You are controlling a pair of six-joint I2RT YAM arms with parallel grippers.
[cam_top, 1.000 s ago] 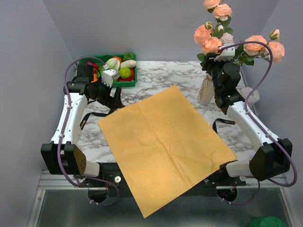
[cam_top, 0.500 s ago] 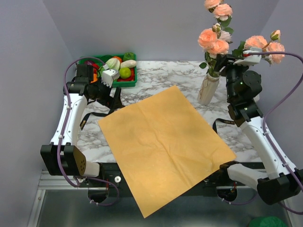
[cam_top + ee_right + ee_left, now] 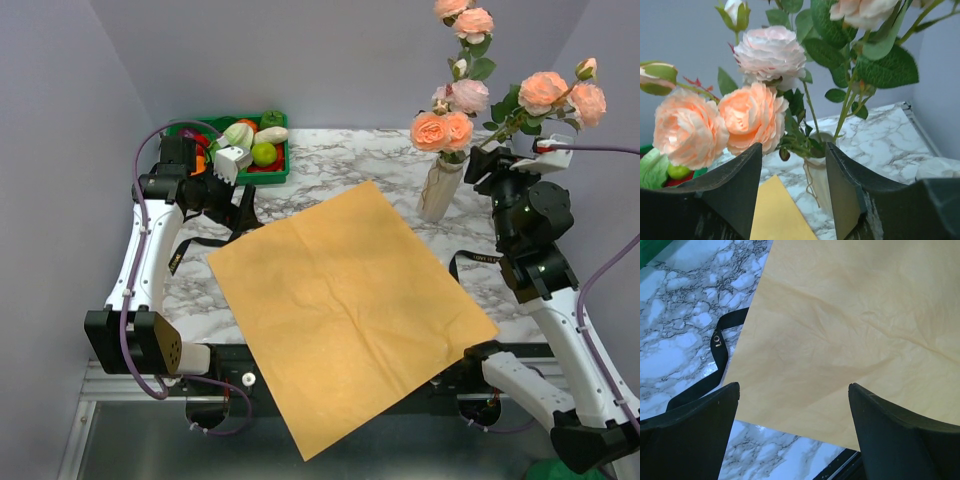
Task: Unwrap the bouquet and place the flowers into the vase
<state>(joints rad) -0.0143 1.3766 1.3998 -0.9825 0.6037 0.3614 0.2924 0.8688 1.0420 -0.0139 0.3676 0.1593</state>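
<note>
The flowers (image 3: 445, 130), pale pink roses on thin green stems, stand in the beige vase (image 3: 437, 190) at the back right of the marble table. My right gripper (image 3: 482, 166) hangs just right of the vase, open and holding nothing. In the right wrist view the roses (image 3: 755, 115) and the vase (image 3: 817, 180) lie beyond the right gripper (image 3: 793, 146), apart from its fingers. The orange-yellow paper sheet (image 3: 350, 300) lies flat and unrolled. My left gripper (image 3: 243, 212) hovers wide open over the sheet's left edge (image 3: 840, 330); the left gripper (image 3: 793, 385) holds nothing.
A green tray (image 3: 275, 176) of plastic vegetables sits at the back left. The black ribbon shows left of the sheet (image 3: 195, 245) (image 3: 720, 347) and right of it (image 3: 480, 258). The sheet overhangs the table's near edge. A whitish rounded object (image 3: 940, 167) lies right of the vase.
My right gripper has pulled away to the right from the stems above the vase. The roses have shifted and now stand free in the vase. The left arm has not moved.
</note>
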